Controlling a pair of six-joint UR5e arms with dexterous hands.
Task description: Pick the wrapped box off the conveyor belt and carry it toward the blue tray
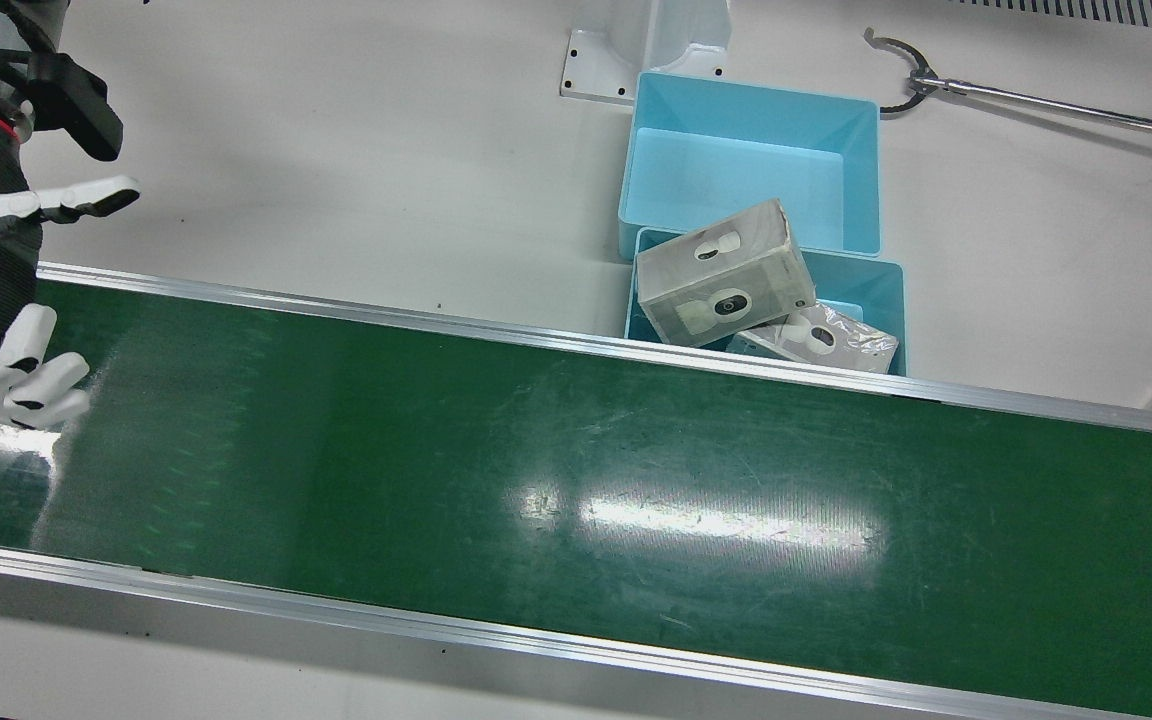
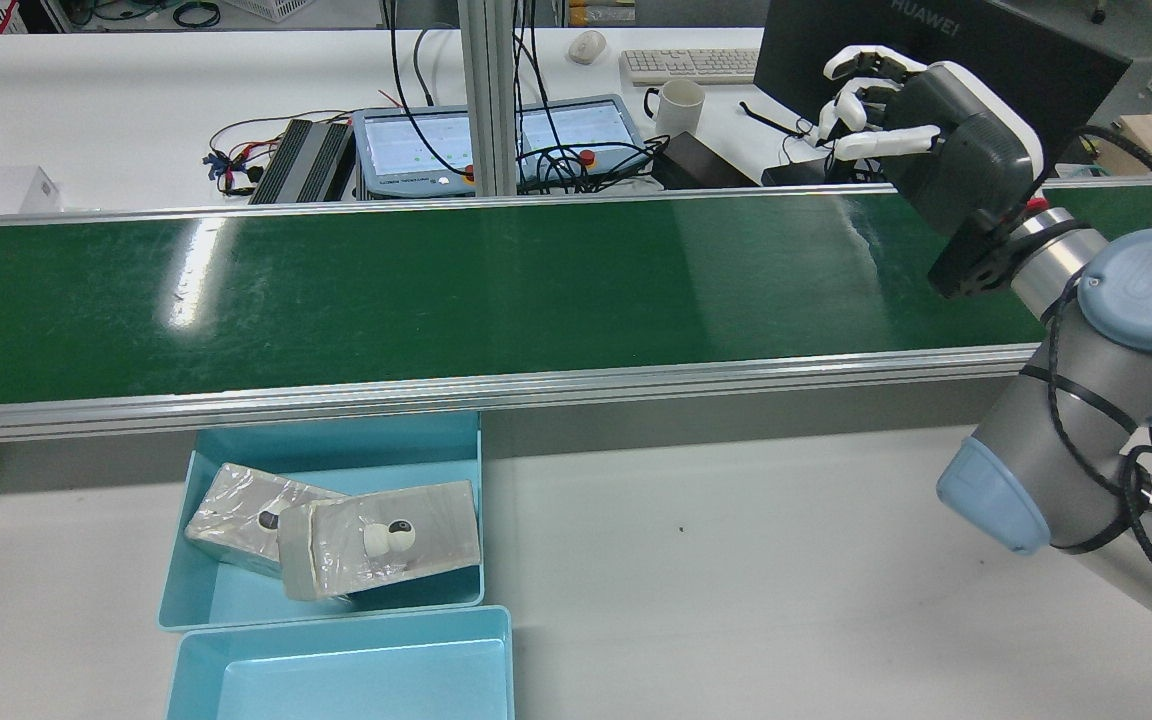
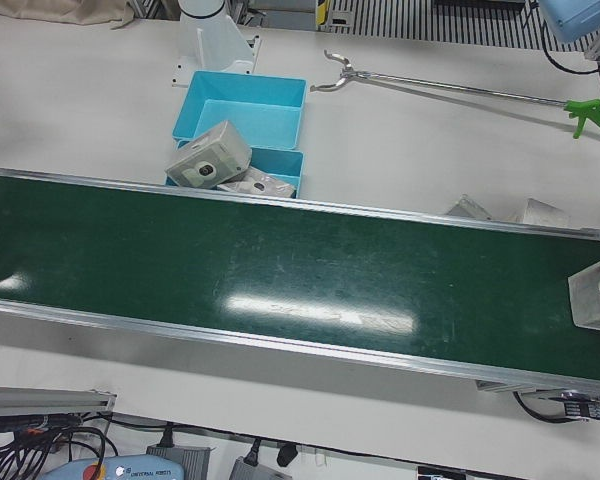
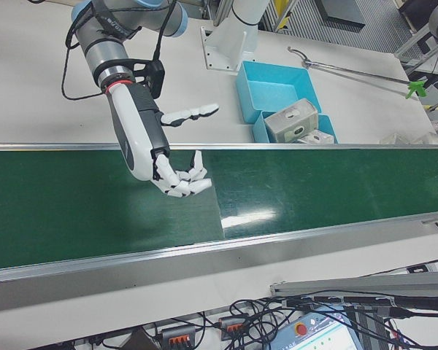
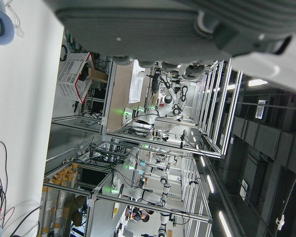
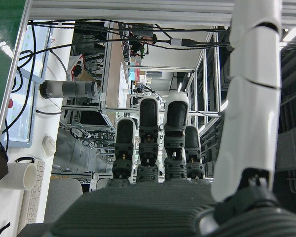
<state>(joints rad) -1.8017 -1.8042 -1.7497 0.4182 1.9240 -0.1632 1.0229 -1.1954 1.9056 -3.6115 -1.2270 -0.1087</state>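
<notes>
White counter (image 1: 336, 150) fills most of what I see, with the green conveyor belt (image 1: 576, 480) running across it between aluminium rails. On my rear view, a desk behind the belt carries a keyboard (image 2: 688, 64), a mug (image 2: 678, 105) and a monitor (image 2: 936, 50).

My right robot hand (image 4: 179, 179) hangs over the belt near its end on the robot's right side, fingers (image 4: 197, 169) spread apart and lightly curled, thumb stuck out toward the counter, holding nothing. The rear view shows the same right robot hand (image 2: 896, 110) raised above the belt's far edge, palm empty.

I cannot find the left robot hand from outside in any fixed view; its own camera shows only the dark underside of the palm (image 5: 187, 29) and the lab hall beyond, so I cannot tell how its fingers stand.

One wrapped box (image 3: 598, 290) sits on the belt at the far end on the robot's left side, cut by the edge of the left-front view, well apart from my right robot hand.

Two blue trays stand touching each other on the counter just beside the belt's robot-side rail. The near blue tray (image 1: 881, 285) holds two more wrapped packages: one tilted box (image 1: 721, 275) propped on the tray's wall, and another box (image 1: 821, 340) lying lower against it. The far blue tray (image 1: 746, 170) holds nothing.

A long reacher tool (image 1: 1036, 100) lies on the counter beyond the trays.
</notes>
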